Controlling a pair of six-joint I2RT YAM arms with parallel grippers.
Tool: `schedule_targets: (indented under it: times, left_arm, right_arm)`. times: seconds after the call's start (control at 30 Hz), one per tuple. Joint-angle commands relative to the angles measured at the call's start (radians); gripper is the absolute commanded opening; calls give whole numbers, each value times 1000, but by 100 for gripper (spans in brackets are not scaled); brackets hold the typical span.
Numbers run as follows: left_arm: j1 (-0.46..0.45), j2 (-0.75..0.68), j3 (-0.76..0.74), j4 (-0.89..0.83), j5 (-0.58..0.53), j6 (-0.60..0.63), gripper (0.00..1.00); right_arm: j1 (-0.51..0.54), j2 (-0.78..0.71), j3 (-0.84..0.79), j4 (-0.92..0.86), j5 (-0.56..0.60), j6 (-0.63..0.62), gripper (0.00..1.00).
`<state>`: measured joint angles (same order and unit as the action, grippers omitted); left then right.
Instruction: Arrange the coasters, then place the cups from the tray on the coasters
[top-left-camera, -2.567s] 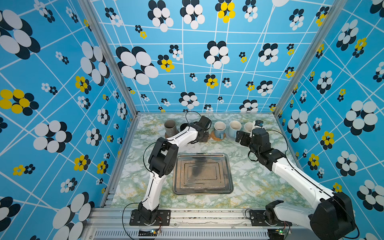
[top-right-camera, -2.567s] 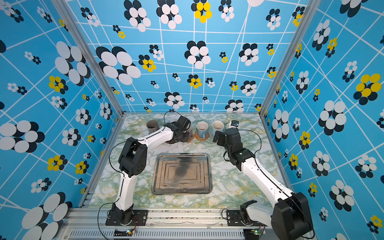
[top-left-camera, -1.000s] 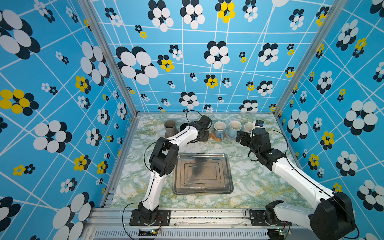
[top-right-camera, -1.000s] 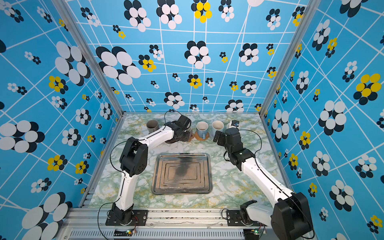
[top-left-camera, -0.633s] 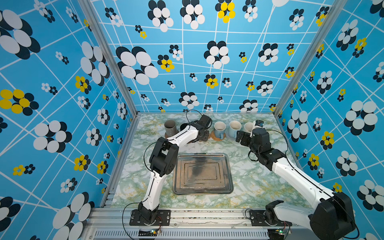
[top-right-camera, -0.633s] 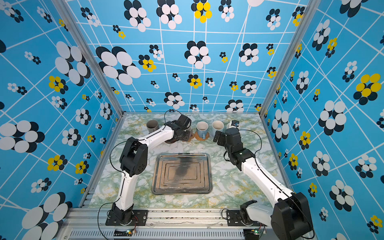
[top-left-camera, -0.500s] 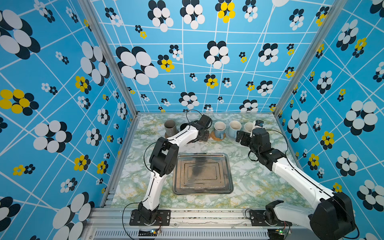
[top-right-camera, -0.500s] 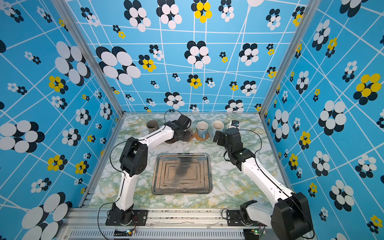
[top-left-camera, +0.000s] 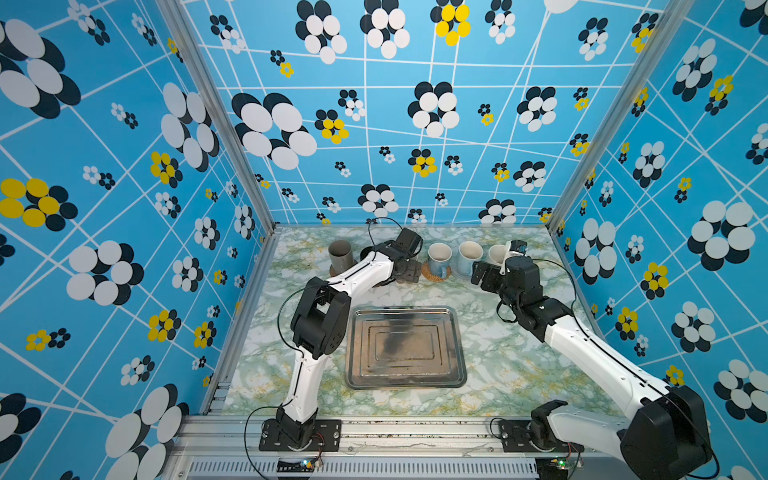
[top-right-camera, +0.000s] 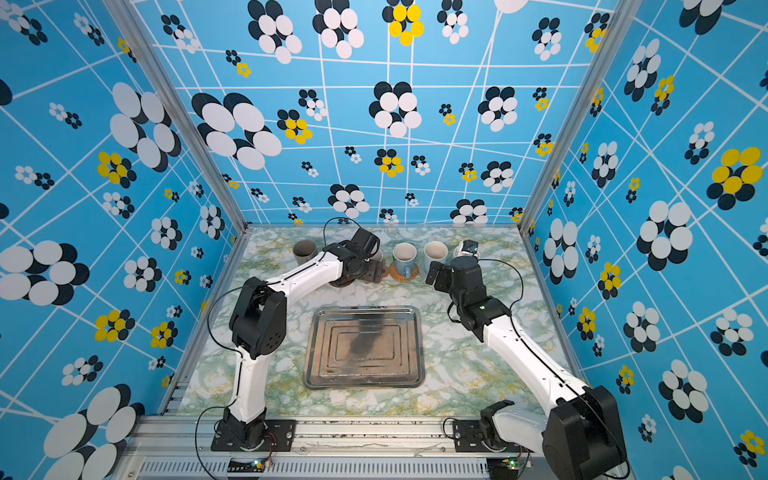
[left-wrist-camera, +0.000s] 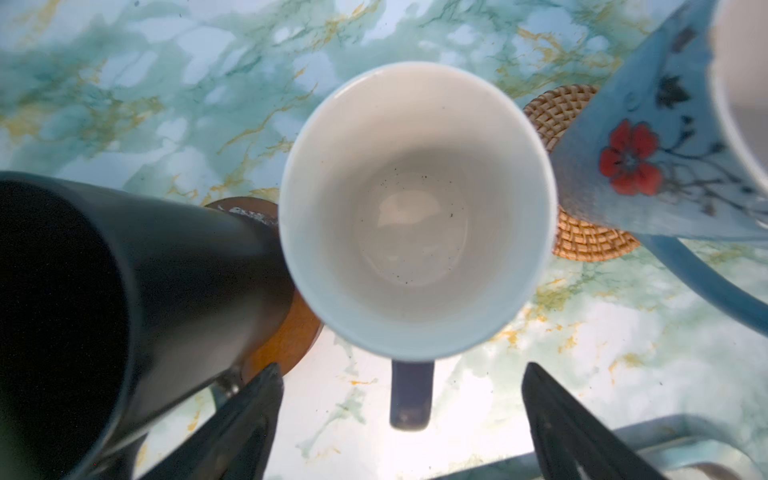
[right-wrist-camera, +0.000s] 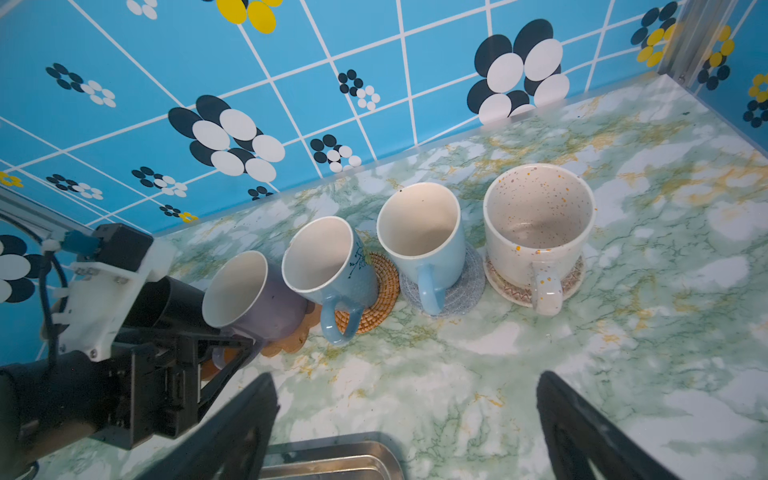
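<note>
A: Checking the left gripper (left-wrist-camera: 402, 372)?
B: Hovering with jaws spread wide, straddling the handle of the lavender mug (left-wrist-camera: 415, 208) without touching. Finding that mug upright directly below, on the paw-print coaster (right-wrist-camera: 293, 344).
A: Noting anything alongside?
B: Recording the black mug (left-wrist-camera: 104, 291) on a round brown coaster (left-wrist-camera: 286, 336) at one side, the floral light blue mug (left-wrist-camera: 648, 158) on the rattan coaster (left-wrist-camera: 582, 241) at the other.
A: Checking the right gripper (right-wrist-camera: 405, 380)?
B: Hanging with jaws apart, gripping nothing. Observing ahead of it the plain light blue mug (right-wrist-camera: 424, 237) on a grey woven coaster (right-wrist-camera: 465, 286) and the speckled cream mug (right-wrist-camera: 536, 224) on a pale patterned coaster (right-wrist-camera: 575, 276). Logging the metal tray (right-wrist-camera: 332, 457) in front of the mugs.
</note>
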<state>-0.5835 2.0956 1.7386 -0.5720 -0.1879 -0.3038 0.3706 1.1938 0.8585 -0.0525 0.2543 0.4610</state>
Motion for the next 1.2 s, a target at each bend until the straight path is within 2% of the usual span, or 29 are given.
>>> schedule_targets:
  times: [0.0, 0.07, 0.37, 0.5, 0.73, 0.83, 0.9, 1.03, 1.17]
  left_arm:
    - [-13, -103, -42, 36, -34, 5, 96]
    - [-16, -139, -62, 40, -37, 10, 99]
    - [-38, -364, -207, 82, -84, 45, 99]
    - [-36, -502, -307, 111, -121, 80, 99]
    - [-4, -818, -611, 245, -182, 166, 99]
    - [24, -935, -739, 280, -213, 230, 99]
    - [39, -997, -830, 329, -295, 254, 99]
    - [74, -1094, -1017, 475, -412, 315, 99]
    - [116, -1138, -1188, 701, -454, 383, 99]
  right_arm:
    - [-6, -43, -14, -10, -19, 8, 99]
    - [-6, -54, -19, -12, -22, 7, 99]
    - [-6, -79, -3, -65, -40, -13, 99]
    - [-7, -100, 5, -106, 14, -68, 99]
    - [-20, -169, -80, -76, 45, -291, 99]
    - [-55, -195, -120, -94, -22, -409, 99]
    - [-94, -217, -164, -76, -76, -429, 99]
    - [-167, -256, -295, 65, -113, -427, 99]
    - [-213, -237, -404, 225, -118, -443, 99]
